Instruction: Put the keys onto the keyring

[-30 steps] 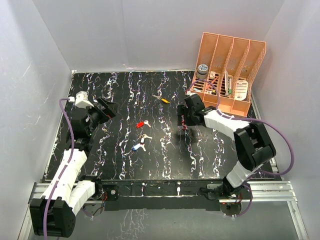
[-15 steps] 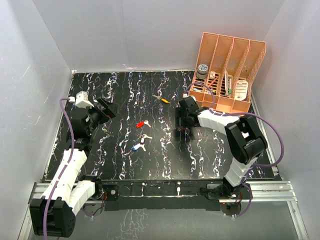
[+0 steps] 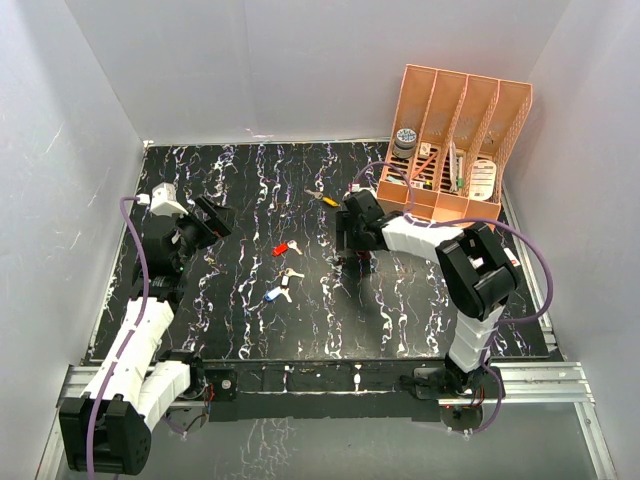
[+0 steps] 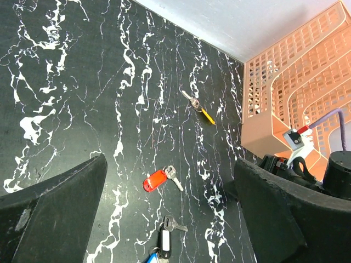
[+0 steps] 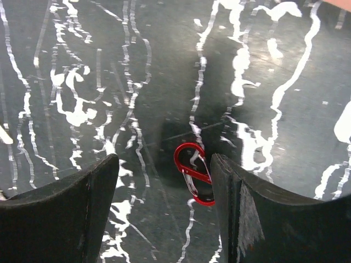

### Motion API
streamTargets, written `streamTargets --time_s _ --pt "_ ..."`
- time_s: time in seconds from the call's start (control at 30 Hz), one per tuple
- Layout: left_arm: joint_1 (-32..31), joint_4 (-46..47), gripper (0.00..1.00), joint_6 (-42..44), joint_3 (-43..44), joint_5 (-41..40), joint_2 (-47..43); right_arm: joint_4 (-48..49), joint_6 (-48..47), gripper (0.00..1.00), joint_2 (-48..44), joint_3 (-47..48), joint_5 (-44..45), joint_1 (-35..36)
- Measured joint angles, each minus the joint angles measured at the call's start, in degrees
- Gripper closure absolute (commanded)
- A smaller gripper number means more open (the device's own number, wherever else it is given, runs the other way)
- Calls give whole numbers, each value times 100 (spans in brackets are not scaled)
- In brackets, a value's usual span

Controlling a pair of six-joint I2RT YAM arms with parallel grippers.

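Several keys lie mid-table: a yellow-headed key (image 3: 326, 199), a red-headed key (image 3: 283, 247), a white-headed key (image 3: 291, 274) and a blue-headed key (image 3: 271, 294). The left wrist view shows the red key (image 4: 155, 179), the yellow key (image 4: 205, 114) and the white key (image 4: 164, 238). The keyring (image 5: 193, 172), a small red wire clip, lies flat on the table. My right gripper (image 5: 164, 208) is open just above it, with the ring close against its right finger (image 5: 258, 213). In the top view the right gripper (image 3: 350, 235) hides most of the ring. My left gripper (image 3: 205, 222) is open and empty, raised at the left.
An orange slotted file organizer (image 3: 455, 150) holding small items stands at the back right, close behind the right arm; it also shows in the left wrist view (image 4: 296, 82). White walls enclose the black marbled table (image 3: 240, 330) on three sides.
My right gripper has moved left across the table, away from the organizer and nearer the keys. The left arm and the keys have not moved.
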Motion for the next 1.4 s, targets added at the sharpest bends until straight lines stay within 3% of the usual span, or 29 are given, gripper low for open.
streamTargets --time_s 0.5,1.4 --pt "0 -50 1 39 11 -20 -9 0 260 33 310 632 -151 708" --pt "-35 304 7 131 81 1027 590 -315 96 31 -391 492 501 540"
